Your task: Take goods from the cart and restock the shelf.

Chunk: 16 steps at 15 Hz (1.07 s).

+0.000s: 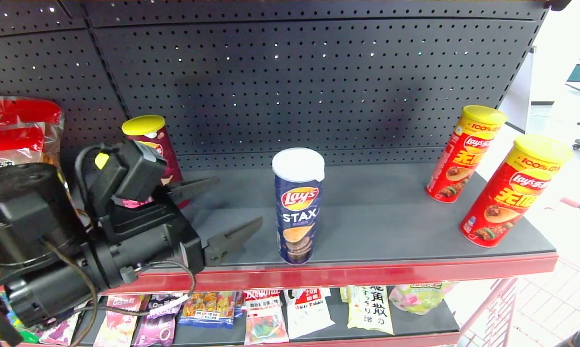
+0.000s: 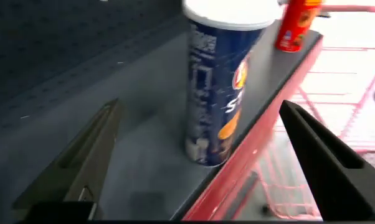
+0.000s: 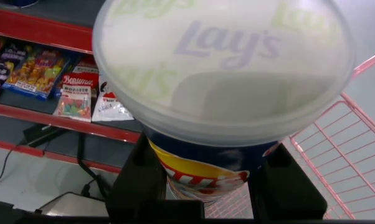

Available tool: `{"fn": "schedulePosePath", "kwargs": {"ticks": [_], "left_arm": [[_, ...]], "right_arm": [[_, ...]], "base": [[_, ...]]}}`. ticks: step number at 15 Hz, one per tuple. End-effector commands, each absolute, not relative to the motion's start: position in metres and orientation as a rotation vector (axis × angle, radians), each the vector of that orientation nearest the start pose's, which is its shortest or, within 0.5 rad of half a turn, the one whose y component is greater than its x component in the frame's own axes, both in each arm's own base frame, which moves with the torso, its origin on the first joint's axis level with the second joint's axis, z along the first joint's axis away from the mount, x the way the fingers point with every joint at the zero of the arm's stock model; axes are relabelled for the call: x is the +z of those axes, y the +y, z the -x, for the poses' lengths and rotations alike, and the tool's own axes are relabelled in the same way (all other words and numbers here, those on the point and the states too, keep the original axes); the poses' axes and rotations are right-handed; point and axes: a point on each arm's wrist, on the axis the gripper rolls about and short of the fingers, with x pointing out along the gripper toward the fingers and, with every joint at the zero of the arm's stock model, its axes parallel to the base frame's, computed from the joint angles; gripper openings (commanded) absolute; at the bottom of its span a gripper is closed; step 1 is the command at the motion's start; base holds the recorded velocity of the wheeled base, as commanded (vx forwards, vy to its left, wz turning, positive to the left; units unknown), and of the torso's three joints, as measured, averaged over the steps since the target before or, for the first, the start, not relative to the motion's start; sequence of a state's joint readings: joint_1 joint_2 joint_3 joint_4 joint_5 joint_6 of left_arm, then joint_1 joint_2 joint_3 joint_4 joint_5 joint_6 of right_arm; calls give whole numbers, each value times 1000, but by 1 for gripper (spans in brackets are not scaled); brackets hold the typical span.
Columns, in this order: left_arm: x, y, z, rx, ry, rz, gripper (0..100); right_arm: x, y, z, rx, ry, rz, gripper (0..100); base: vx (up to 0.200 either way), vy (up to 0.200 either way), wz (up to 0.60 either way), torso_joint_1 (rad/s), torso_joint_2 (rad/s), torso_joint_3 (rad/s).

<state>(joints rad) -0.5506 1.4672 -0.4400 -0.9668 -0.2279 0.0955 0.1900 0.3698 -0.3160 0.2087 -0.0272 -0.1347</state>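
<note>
On the grey shelf board [image 1: 391, 212] a blue chips can [image 1: 297, 207] with a white lid stands upright near the red front edge. My left gripper [image 1: 239, 200] hovers just to its left, open and empty, apart from the can. In the left wrist view the same blue can [image 2: 218, 87] stands beyond the spread fingers [image 2: 81, 162]. My right gripper [image 3: 209, 186] is shut on a second blue chips can [image 3: 218, 81], whose clear lid faces the camera, held above the pink wire cart [image 3: 362, 143].
A maroon can with a yellow lid [image 1: 150, 144] stands behind my left arm. Two red cans [image 1: 463, 154] [image 1: 511, 193] stand at the shelf's right end. A red bag [image 1: 15, 130] sits far left. Snack packets [image 1: 280, 313] fill the lower shelf.
</note>
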Motion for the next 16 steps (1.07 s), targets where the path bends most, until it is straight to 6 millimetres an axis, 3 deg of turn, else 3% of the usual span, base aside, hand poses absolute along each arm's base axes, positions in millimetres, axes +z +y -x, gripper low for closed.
{"fn": "schedulePosePath", "kwargs": {"ticks": [1, 3, 4, 5, 6, 7, 10, 13, 16], "left_arm": [[185, -95, -154, -483, -33, -192, 100], [177, -77, -129, -411, -20, -216, 100], [172, -63, -107, -404, 5, -225, 100], [172, -62, -106, -403, 7, -226, 100], [167, -37, -75, -324, 68, -244, 100], [163, -22, -56, -251, 116, -252, 100], [143, 1, -12, -161, 167, -246, 100], [130, 7, 6, -155, 167, -247, 100], [128, 8, 7, -155, 170, -248, 100]], "right_arm": [[157, 3, -17, 193, 320, 175, 0], [168, 5, -27, 191, 288, 178, 0], [177, 7, -35, 208, 287, 192, 0], [178, 7, -35, 210, 285, 194, 0], [191, 9, -44, 220, 270, 229, 0], [198, 10, -50, 234, 265, 227, 0], [203, 12, -58, 242, 251, 217, 0], [202, 13, -61, 244, 257, 196, 0], [205, 15, -65, 271, 260, 196, 0]], "base": [[0, 0, 0, 0, 0, 0], [0, 0, 0, 0, 0, 0], [0, 0, 0, 0, 0, 0], [0, 0, 0, 0, 0, 0], [0, 0, 0, 0, 0, 0], [0, 0, 0, 0, 0, 0], [0, 0, 0, 0, 0, 0], [0, 0, 600, -1, -2, 2], [0, 0, 400, -5, 0, 3]]}}
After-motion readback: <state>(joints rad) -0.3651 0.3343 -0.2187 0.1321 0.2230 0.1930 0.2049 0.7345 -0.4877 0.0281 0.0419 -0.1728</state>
